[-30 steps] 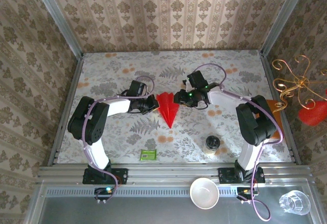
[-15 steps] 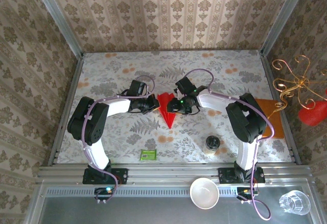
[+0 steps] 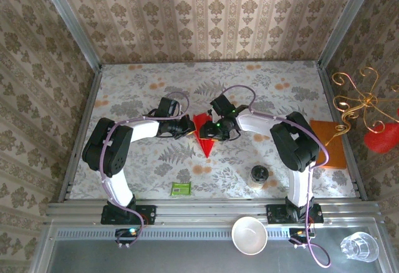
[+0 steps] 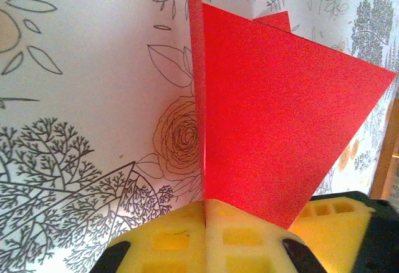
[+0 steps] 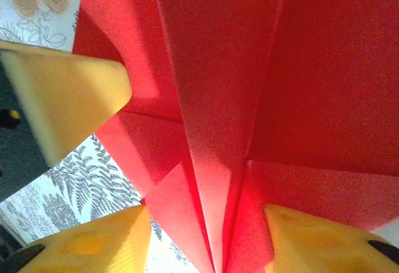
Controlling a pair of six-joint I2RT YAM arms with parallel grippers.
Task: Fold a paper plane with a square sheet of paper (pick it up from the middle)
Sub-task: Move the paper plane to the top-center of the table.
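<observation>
1. The paper plane [image 3: 203, 137] sits beyond the green packet [image 3: 181, 189], slightly to its right (nose pointing back toward the packet).
2. The left gripper [image 4: 206, 223], farther from the packet than that nose, is clamped on the plane's upright fold.
3. The right gripper [image 5: 206, 242], likewise beyond the packet, has its jaws apart astride the centre ridge.

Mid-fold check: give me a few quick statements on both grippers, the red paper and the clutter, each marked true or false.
1. The left gripper is shut on the red paper. True.
2. The right gripper is clamped fully shut. False: its jaws stand apart, straddling the paper's folded ridge.
3. The green packet lies apart from the paper, nearer the arms' bases. True.
4. The orange pad lies under the red paper. False: it lies far off to the right, apart from the paper.
</observation>
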